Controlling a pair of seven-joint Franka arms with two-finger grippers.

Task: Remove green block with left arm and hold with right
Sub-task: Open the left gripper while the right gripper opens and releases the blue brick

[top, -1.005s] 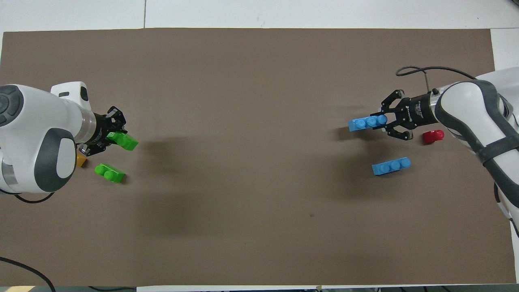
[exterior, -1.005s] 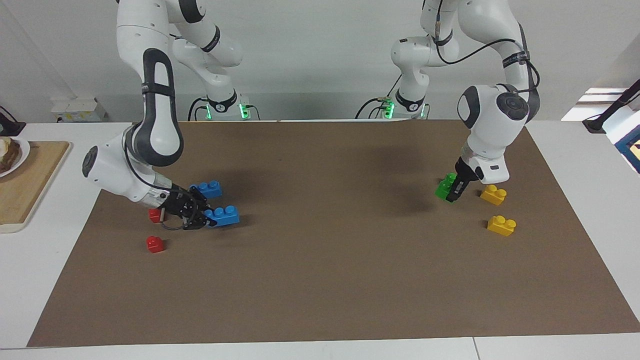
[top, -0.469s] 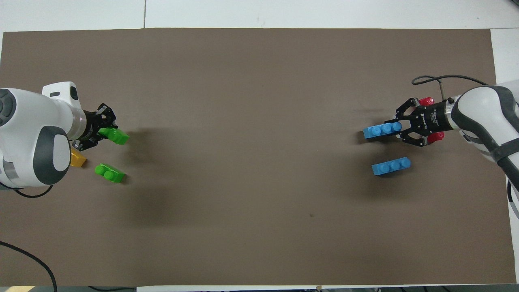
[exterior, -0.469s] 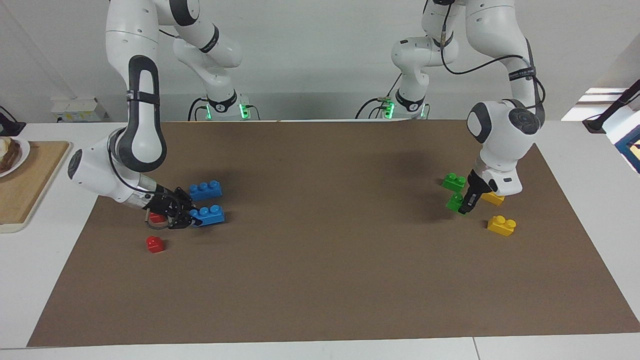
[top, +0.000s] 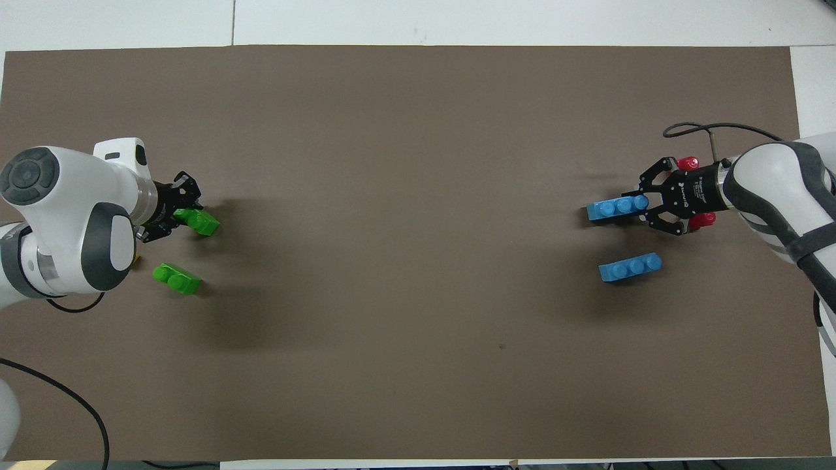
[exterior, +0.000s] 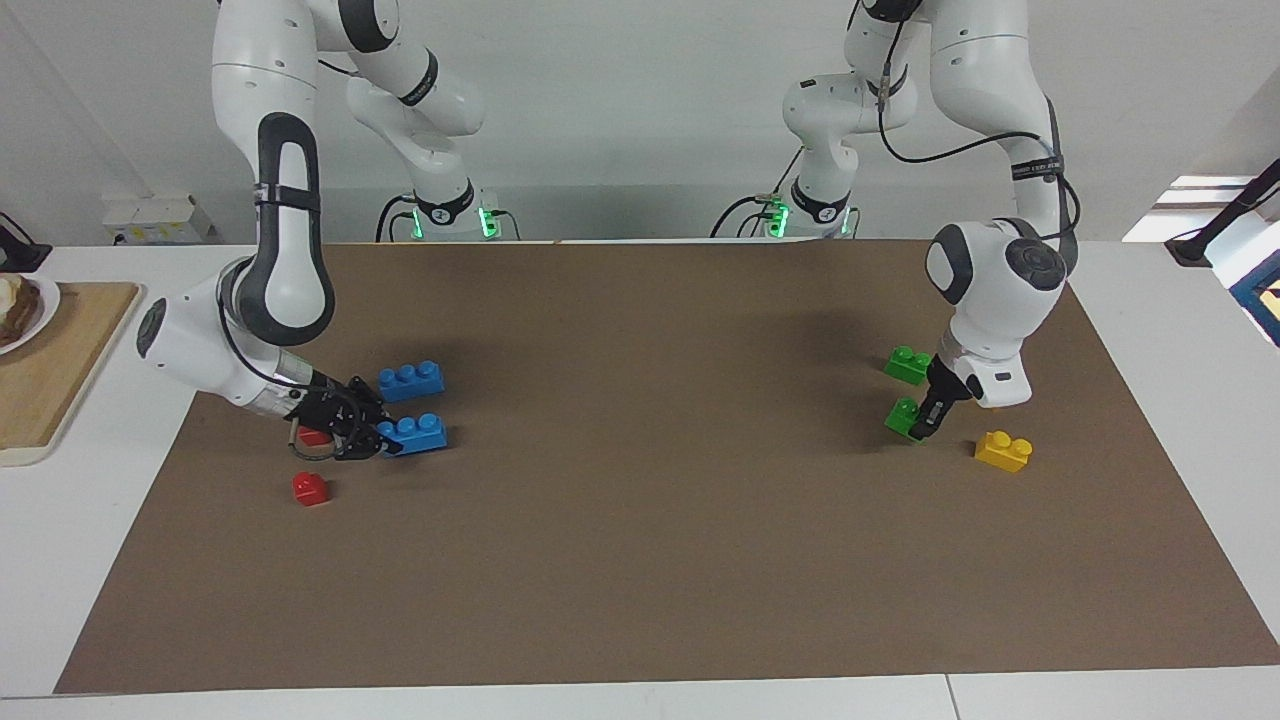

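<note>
At the left arm's end of the mat (exterior: 640,560), the left gripper (exterior: 922,428) clamps the green block (exterior: 903,416) between its jaws, low over the mat. The right gripper (exterior: 375,440) grips one end of a blue brick (exterior: 418,432).

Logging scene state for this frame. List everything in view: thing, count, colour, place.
green block: 2, green; one in the left gripper, just above or on the mat, one on the mat nearer the robots.
blue bricks: 2, blue; one in the right gripper, one nearer the robots.
yellow bricks: 2, yellow, beside the left gripper.
red blocks: 2, red; one on the mat, one under the right gripper.
mat: 1, brown.
cutting board: 1, wooden, right arm's end.
left gripper: shut on the green block.
right gripper: shut on a blue brick.
</note>
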